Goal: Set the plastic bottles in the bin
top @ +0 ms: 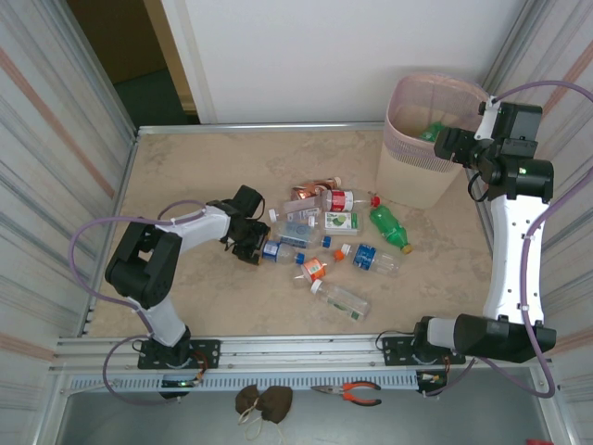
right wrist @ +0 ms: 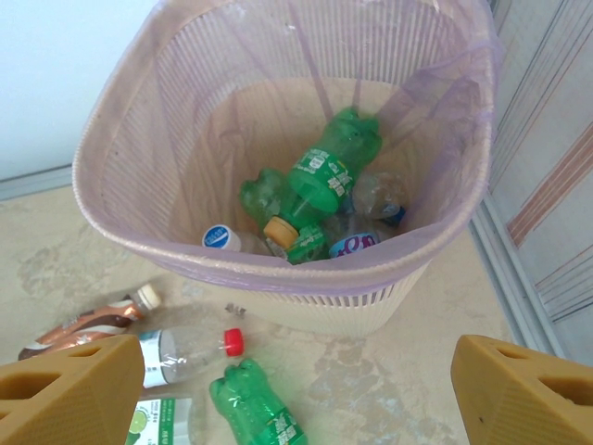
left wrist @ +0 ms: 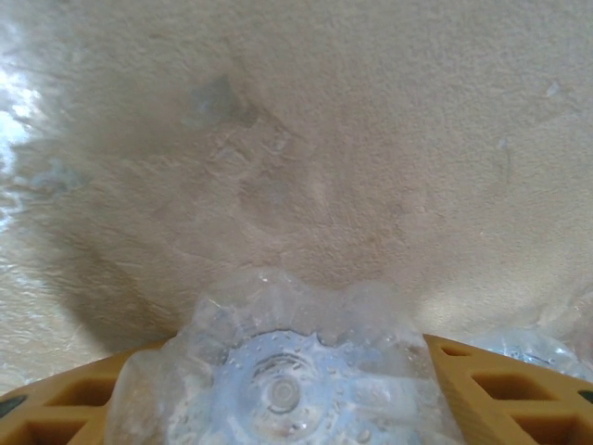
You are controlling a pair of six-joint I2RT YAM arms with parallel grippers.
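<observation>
My left gripper lies low at the left end of the pile, its orange fingers closing on the sides of a clear plastic bottle whose ribbed base faces the wrist camera. Several more plastic bottles lie on the table: a green one, a red-capped one, a blue-labelled one and a clear one. My right gripper hangs open above the near rim of the beige bin, nothing between its fingers. Inside the bin lie a green bottle and several others.
Corrugated walls close in both sides of the table, and a white panel stands at the back. Orange-handled pliers and a brown lump lie on the ledge in front of the arm bases. The bin stands in the far right corner.
</observation>
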